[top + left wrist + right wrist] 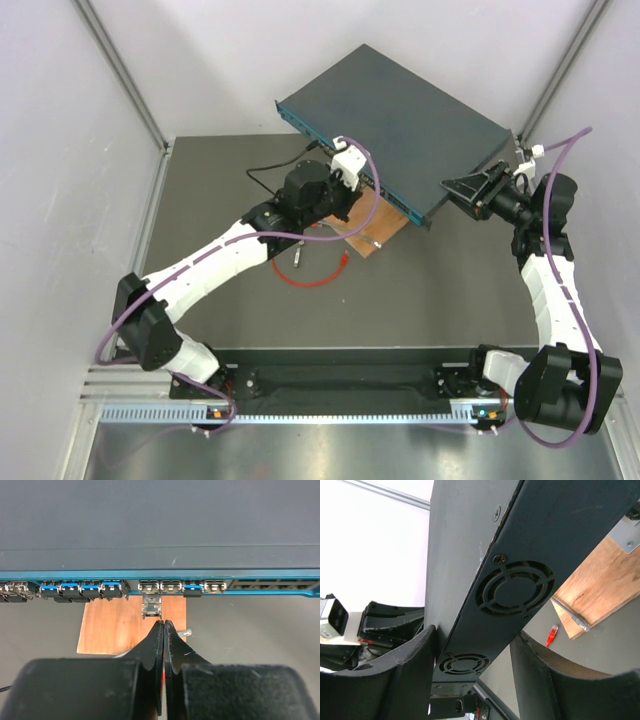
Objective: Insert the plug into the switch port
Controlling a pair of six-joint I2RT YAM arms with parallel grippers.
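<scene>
Partway in port, plug [553,634] close to fingers [555,685]

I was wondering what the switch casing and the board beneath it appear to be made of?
The switch casing looks like painted sheet metal: matte dark blue-grey, crisp folded edges, screws and punched fan grilles. The board seems to be bare wood, reddish-brown with visible grain.

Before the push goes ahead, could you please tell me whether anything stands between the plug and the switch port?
Nothing visible does. The plug already sits partway in the port at the front of the switch, with the left tool shut close to its outer end; no cable or other thing lies between them.
</scene>
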